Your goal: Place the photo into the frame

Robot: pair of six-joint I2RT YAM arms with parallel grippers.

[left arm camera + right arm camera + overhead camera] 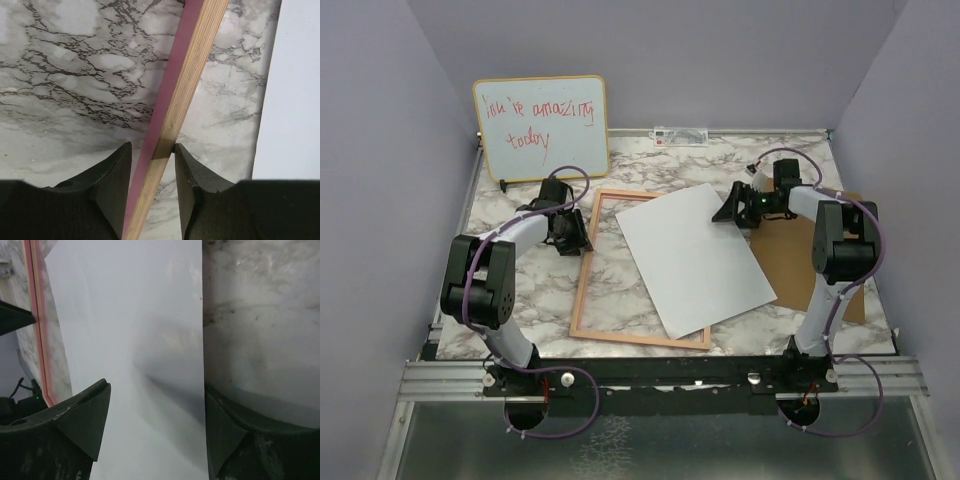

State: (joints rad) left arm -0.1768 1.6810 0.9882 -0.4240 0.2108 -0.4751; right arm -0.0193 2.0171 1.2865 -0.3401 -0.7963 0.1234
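The frame (582,280), with its thin light-wood border, lies flat on the marble table. The photo (695,260) rests white side up, askew over the frame's right half, with its right part past the border. My left gripper (570,235) straddles the frame's left rail (185,75). Its jaws (152,146) are open: the right finger touches the wood and a gap shows at the left one. My right gripper (735,210) straddles the photo's right edge near the far corner, open and holding nothing. The frame's rail (37,315) shows at the left of that view.
A brown backing board (815,270) lies on the table at the right, partly under the photo and the right arm. A yellow-edged whiteboard (540,125) with red writing stands at the back left. Purple walls close in three sides.
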